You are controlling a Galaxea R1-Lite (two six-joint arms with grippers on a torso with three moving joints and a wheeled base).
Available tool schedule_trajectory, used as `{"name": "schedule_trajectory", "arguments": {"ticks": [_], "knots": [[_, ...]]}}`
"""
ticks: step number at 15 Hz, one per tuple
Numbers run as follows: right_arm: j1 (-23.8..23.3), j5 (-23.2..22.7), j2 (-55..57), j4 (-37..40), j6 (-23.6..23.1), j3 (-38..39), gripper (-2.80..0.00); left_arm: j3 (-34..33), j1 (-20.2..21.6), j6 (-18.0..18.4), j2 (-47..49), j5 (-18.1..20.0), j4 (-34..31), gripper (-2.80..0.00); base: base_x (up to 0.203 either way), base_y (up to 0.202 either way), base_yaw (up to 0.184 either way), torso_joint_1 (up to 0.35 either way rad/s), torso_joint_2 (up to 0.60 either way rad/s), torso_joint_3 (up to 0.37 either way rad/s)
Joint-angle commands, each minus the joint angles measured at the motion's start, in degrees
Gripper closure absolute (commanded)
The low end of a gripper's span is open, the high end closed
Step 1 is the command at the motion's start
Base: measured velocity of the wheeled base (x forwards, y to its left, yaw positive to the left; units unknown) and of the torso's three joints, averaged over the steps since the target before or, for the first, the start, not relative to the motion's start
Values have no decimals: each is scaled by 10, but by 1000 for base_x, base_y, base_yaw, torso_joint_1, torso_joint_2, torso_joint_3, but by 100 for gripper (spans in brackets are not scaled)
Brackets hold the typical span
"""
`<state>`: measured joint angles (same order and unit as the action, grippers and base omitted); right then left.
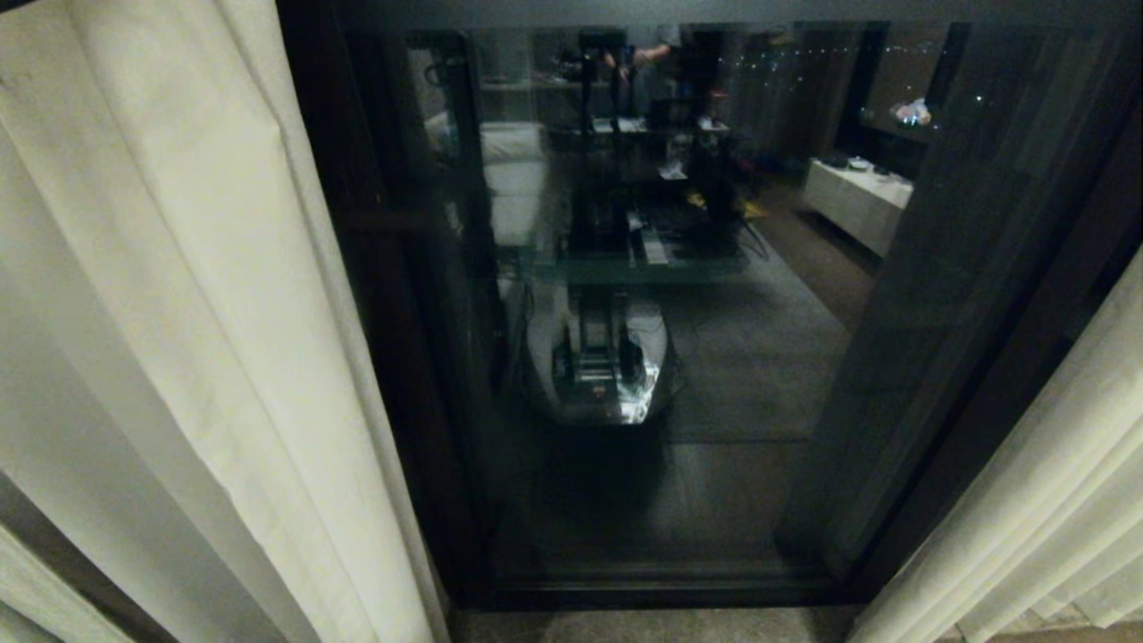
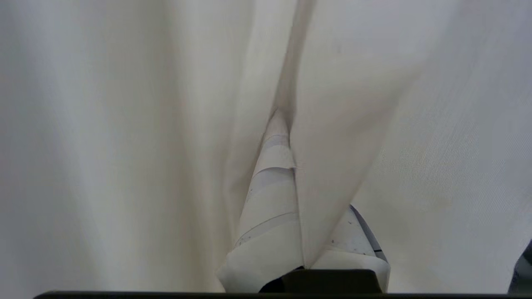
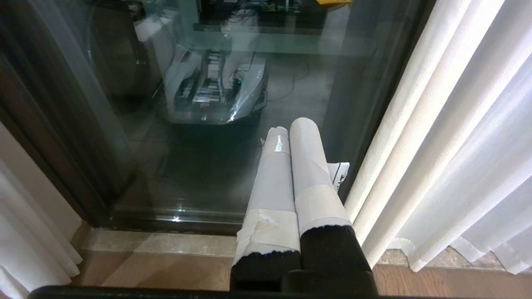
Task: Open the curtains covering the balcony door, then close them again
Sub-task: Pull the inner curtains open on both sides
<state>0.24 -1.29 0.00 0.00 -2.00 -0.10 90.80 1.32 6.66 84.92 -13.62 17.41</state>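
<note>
Head camera facing balcony door (image 1: 625,313), wrist cameras close, right sharing it

White tape wraps the right gripper (image 3: 291,128) above black bases.

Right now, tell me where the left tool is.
The tape-wrapped left tool shows only in the left wrist view, shut on a fold of the cream woven curtain; the head view shows that curtain left of the dark glass balcony door.
</note>
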Motion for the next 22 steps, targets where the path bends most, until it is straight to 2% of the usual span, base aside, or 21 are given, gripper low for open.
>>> {"name": "schedule_trajectory", "arguments": {"ticks": [1, 7, 10, 11, 14, 22], "knots": [[0, 0, 1, 0, 0, 0, 0, 1, 38, -14, 1, 0, 1, 0, 0, 0, 0, 0, 0, 0], [0, 0, 1, 0, 0, 0, 0, -2, 168, -80, 17, 13, 0, 0, 0, 0, 0, 0, 0, 0], [0, 0, 1, 0, 0, 0, 0, 1, 235, -113, 37, 97, 0, 0, 0, 0, 0, 0, 0, 0], [0, 0, 1, 0, 0, 0, 0, 3, 249, -119, 47, 106, 0, 0, 0, 0, 0, 0, 0, 0], [0, 0, 1, 0, 0, 0, 0, 31, 283, -122, 84, 130, 1, 0, 0, 0, 0, 0, 0, 0], [0, 0, 1, 0, 0, 0, 0, 160, 379, -134, 204, 193, 0, 0, 0, 0, 0, 0, 0, 0]]}}
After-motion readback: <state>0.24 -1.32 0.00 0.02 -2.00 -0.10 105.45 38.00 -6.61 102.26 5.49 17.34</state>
